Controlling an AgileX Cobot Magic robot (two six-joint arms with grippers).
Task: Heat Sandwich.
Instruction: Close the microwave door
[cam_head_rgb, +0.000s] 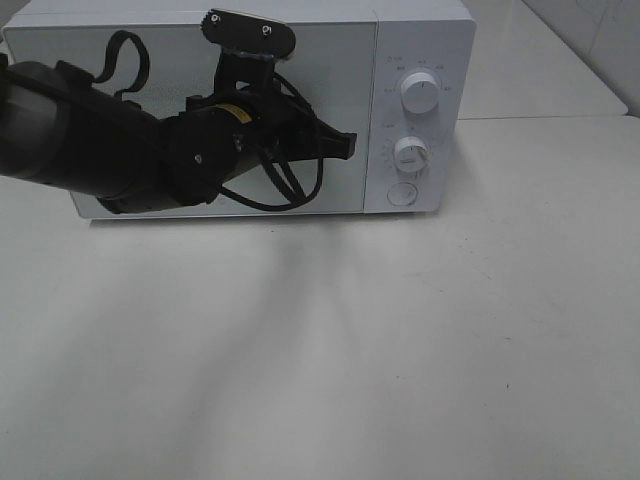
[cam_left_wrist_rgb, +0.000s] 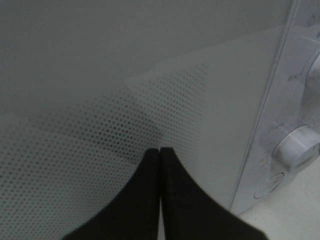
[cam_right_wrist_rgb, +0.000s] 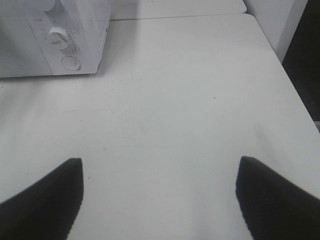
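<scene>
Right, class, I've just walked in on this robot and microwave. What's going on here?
The left gripper, jaws shut, points at the closed door of the white microwave, near the door's edge by the lower knob. Whether it touches the door is unclear. The right gripper hangs open over the white table, holding nothing. No sandwich is in view.

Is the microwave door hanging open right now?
No, the door is closed, lying flush with the control panel beside it in the high view.
</scene>
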